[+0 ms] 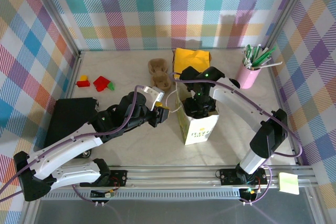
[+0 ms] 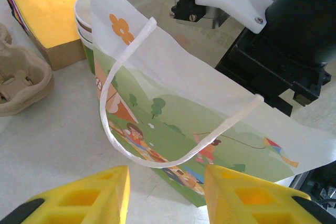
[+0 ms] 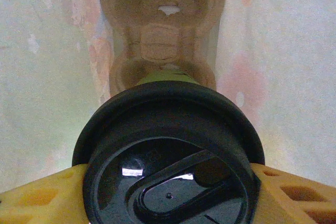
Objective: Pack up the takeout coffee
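The takeout coffee (image 3: 170,150) fills the right wrist view: a black lid with a sliver of green cup under it. My right gripper (image 3: 168,195) is shut on it, a yellow finger (image 3: 37,198) pressed against each side of the lid. It hangs inside the white printed paper bag (image 1: 199,127), above a brown pulp tray (image 3: 163,35) at the bag's bottom. From above, the right wrist (image 1: 199,98) reaches down into the bag's mouth. My left gripper (image 2: 167,195) stands open just left of the bag (image 2: 210,124). The bag's white handle loop (image 2: 131,153) hangs just beyond its fingertips, untouched.
Another pulp tray (image 1: 159,74) and a yellow box (image 1: 191,59) lie behind the bag. A pink holder of pens (image 1: 249,74) stands at the back right. Small red, yellow and green blocks (image 1: 97,83) sit at the left, a black box (image 1: 68,119) nearer. White-rimmed cups (image 2: 81,17) show past the bag's left end.
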Robot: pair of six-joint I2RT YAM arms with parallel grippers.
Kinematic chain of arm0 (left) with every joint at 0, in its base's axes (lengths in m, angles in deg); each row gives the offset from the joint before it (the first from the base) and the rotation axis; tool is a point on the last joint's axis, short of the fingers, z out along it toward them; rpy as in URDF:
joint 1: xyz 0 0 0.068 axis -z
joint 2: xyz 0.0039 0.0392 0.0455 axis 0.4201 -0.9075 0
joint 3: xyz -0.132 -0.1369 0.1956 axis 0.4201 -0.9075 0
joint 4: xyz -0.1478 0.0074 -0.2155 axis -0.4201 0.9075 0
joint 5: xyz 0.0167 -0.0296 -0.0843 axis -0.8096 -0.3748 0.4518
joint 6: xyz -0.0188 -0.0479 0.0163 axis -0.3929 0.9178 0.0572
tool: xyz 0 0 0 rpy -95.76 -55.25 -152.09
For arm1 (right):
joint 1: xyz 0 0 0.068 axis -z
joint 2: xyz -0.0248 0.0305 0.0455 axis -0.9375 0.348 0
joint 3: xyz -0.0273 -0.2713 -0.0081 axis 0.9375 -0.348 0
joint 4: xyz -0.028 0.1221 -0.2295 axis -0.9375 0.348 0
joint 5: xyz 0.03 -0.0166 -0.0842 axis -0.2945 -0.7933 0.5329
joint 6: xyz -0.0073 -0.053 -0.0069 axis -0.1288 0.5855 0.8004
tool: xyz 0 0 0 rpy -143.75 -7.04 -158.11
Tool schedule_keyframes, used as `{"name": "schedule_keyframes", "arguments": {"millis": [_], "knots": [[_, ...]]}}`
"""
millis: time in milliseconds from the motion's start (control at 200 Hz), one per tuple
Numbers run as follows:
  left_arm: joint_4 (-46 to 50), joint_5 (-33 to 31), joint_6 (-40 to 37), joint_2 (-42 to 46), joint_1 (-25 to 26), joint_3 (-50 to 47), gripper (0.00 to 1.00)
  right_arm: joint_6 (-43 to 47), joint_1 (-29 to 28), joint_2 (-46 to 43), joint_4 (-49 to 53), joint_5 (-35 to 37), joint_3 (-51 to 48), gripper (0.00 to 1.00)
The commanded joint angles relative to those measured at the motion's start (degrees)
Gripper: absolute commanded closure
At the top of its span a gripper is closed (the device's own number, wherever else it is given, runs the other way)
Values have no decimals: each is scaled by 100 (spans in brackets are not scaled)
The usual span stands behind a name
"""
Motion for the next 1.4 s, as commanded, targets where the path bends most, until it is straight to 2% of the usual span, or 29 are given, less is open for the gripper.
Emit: {"name": "schedule_keyframes", "arguments": {"millis": [0,1395], "knots": [[-152,77,59,35,-50,-75,58,-115,-39,-84,-90,-6,-103,39],[-240,111,79,-32,-50,-151,58,-147,-56,-63,-689,-125,-721,40]]}}
